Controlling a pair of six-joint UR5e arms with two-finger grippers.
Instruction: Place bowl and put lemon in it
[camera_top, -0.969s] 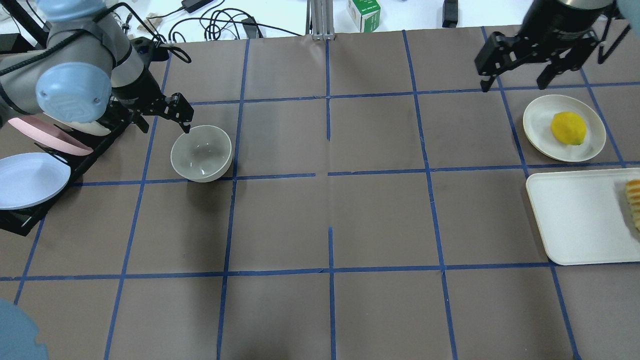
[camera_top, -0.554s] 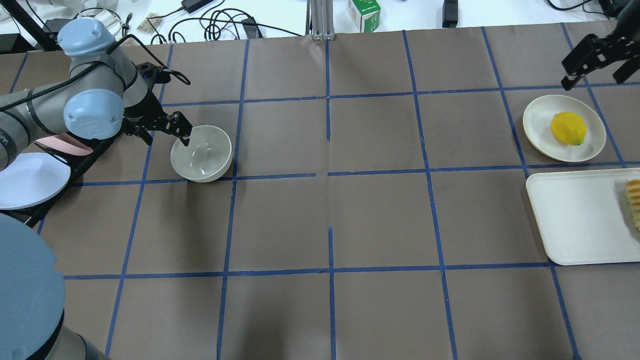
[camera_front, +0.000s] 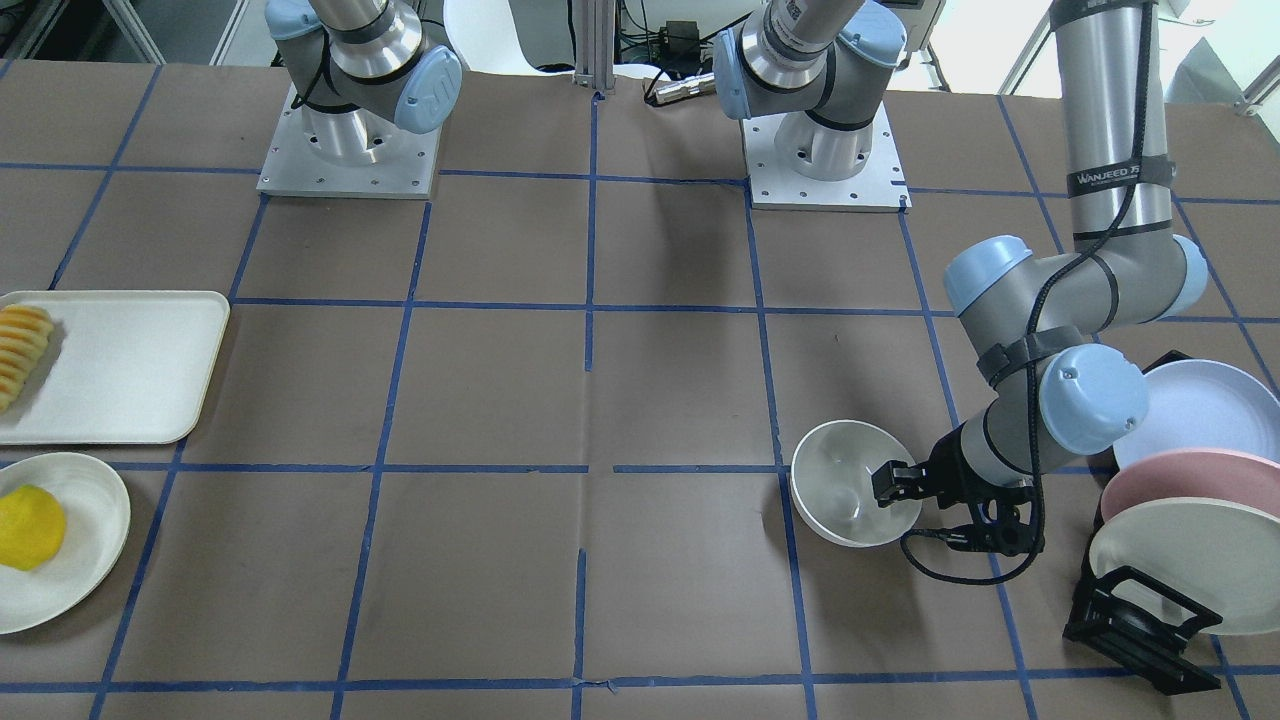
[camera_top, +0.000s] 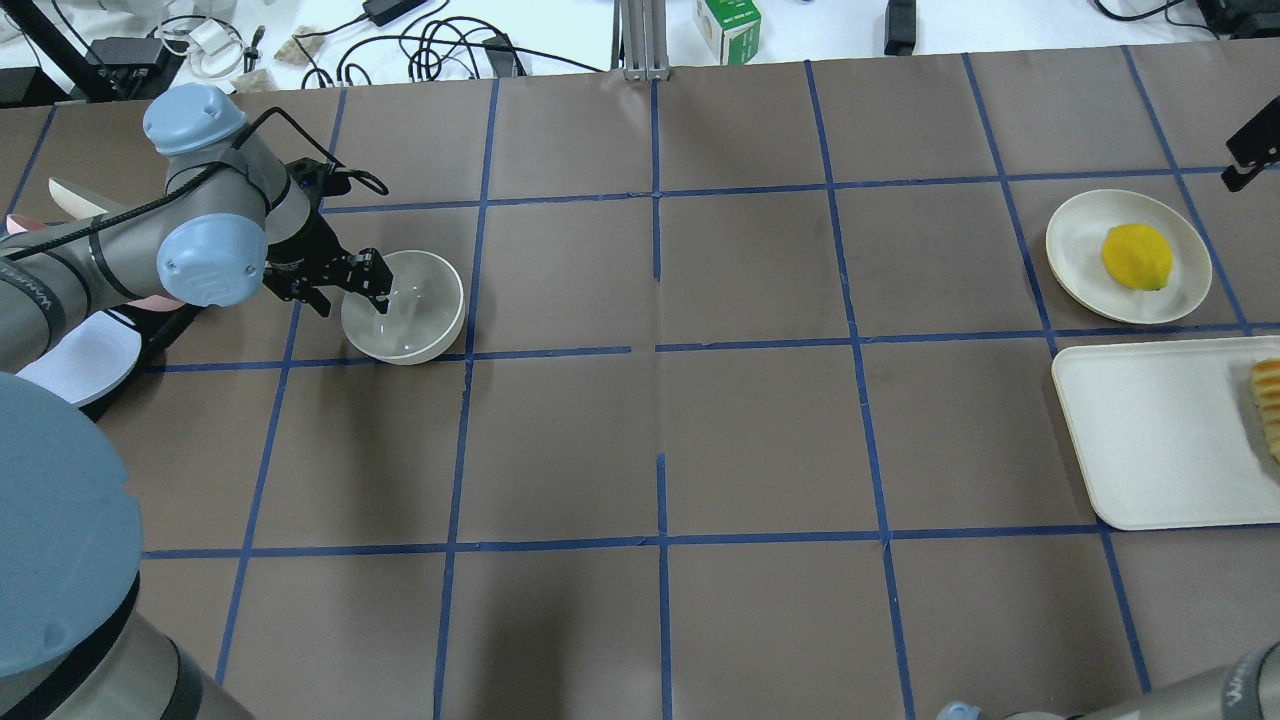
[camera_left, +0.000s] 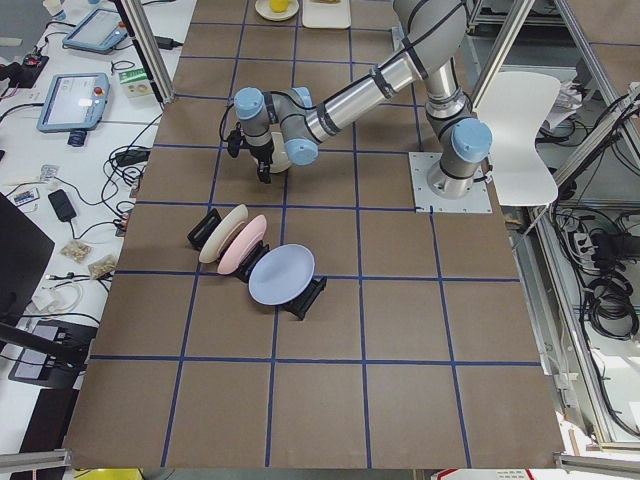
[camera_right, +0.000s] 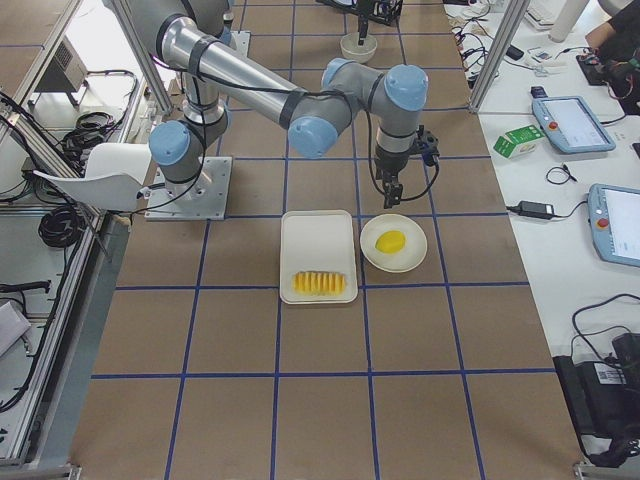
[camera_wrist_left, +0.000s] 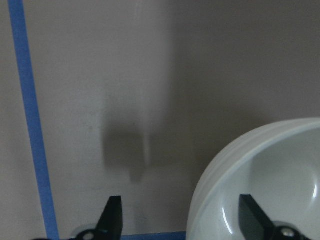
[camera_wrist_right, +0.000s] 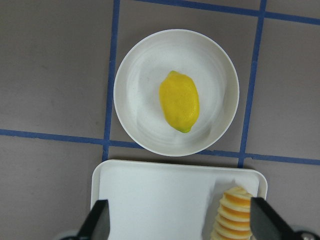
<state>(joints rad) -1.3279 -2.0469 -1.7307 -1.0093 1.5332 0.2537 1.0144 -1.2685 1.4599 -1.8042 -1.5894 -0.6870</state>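
Observation:
The off-white bowl (camera_top: 415, 315) stands upright on the table's left side, on the right in the front view (camera_front: 835, 470). My left gripper (camera_top: 350, 292) is open and straddles its near rim. In the left wrist view (camera_wrist_left: 181, 216) one finger is inside the bowl (camera_wrist_left: 272, 180) and the other is outside. The yellow lemon (camera_top: 1137, 256) lies on a small white plate (camera_top: 1075, 235) at the far right. My right gripper (camera_wrist_right: 182, 222) is open and empty, high above the lemon (camera_wrist_right: 179, 101) and the plate (camera_wrist_right: 131, 75).
A white tray (camera_top: 1150, 430) with a sliced ridged item (camera_top: 1268, 400) lies next to the lemon's plate. A black rack (camera_front: 1140, 620) with three plates (camera_front: 1190, 410) stands just left of the bowl, close to my left arm.
My left gripper has come down and forward, so one finger is now inside the bowl's rim. My right arm has swung right and almost left the overhead view.

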